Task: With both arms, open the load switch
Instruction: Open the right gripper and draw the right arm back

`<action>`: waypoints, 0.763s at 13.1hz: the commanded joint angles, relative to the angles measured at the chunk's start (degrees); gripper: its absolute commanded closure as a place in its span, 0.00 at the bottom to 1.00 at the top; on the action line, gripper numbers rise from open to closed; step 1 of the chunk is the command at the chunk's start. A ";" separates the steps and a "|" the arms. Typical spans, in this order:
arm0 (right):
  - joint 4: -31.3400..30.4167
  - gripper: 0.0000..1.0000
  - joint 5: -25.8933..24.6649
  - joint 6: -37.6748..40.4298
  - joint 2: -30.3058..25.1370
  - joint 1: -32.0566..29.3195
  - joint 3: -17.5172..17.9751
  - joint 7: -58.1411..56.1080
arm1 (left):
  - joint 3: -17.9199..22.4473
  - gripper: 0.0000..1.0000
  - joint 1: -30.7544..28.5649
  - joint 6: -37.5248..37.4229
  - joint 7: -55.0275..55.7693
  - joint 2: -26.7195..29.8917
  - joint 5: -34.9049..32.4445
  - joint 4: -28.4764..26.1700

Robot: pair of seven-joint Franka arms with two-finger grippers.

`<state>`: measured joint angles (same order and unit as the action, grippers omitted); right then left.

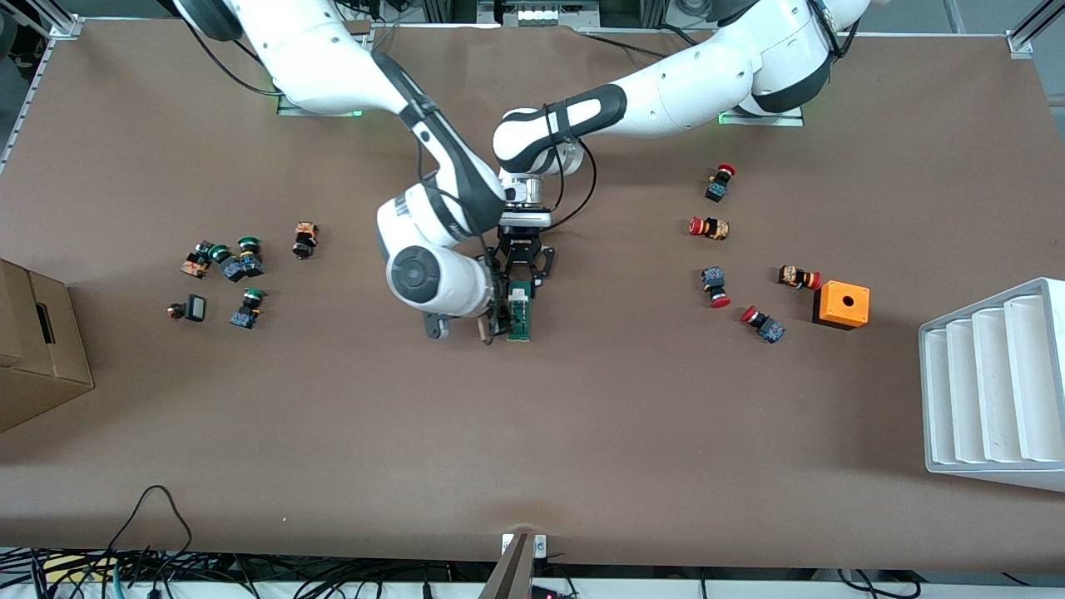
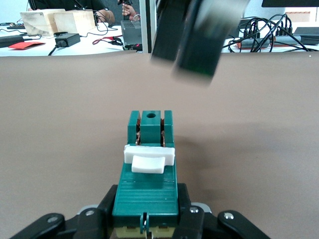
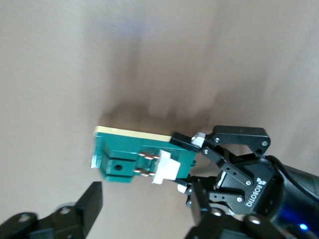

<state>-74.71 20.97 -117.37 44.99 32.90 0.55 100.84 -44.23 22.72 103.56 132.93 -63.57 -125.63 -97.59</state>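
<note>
at mid-table, the left gripper [image 1: 520,281] is clamping the load switch [image 1: 521,313] at one end, holding it level just above the mat. its white piece [image 2: 149,159] is sitting across the top. the right gripper [image 1: 497,320] is hanging beside the switch's free end, jaws spread and gripping nothing; both fingers are showing in its wrist view. the right arm is hiding part of the switch from the front.

- Orange cube [image 1: 841,304] beside red-capped buttons [image 1: 720,182]
- Green-capped buttons [image 1: 248,255] near a cardboard box [image 1: 37,345]
- White ribbed tray [image 1: 994,383] at the table's [image 1: 582,433] edge
</note>
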 commanded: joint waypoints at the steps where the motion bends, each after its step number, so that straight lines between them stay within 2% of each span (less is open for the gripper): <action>1: -1.32 0.05 -1.11 3.89 -5.33 -3.70 0.60 -8.17 | 1.34 0.84 1.10 3.93 -0.75 -2.43 -1.46 5.22; 2: -2.36 0.04 -1.28 4.08 -7.44 -4.76 0.60 -12.12 | 1.25 0.65 0.92 3.93 -0.66 -2.08 -1.46 5.13; 3: -4.11 0.01 -1.28 4.95 -9.98 -6.34 0.60 -16.69 | 1.25 0.25 0.49 3.93 -0.22 -1.73 -1.38 4.87; 4: -5.87 0.01 -1.28 5.65 -12.36 -8.01 0.60 -21.87 | 1.08 0.00 0.40 3.93 -0.39 -1.56 -1.37 4.86; 6: -10.09 0.01 -1.89 7.58 -17.54 -10.48 0.51 -32.06 | 0.99 0.00 -0.04 3.93 -0.75 -0.33 -0.94 4.25; 8: -14.05 0.01 -5.66 9.86 -22.29 -13.02 0.51 -42.61 | 0.64 0.00 -0.92 4.02 -0.83 0.81 -0.85 3.20; 10: -14.33 0.01 -6.20 13.99 -24.76 -16.18 0.42 -51.58 | 0.63 0.00 -2.58 4.11 -0.83 3.09 -0.85 0.05</action>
<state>-84.77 16.07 -105.47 24.94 19.41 0.26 57.16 -43.59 21.81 106.72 132.62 -63.36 -125.74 -94.44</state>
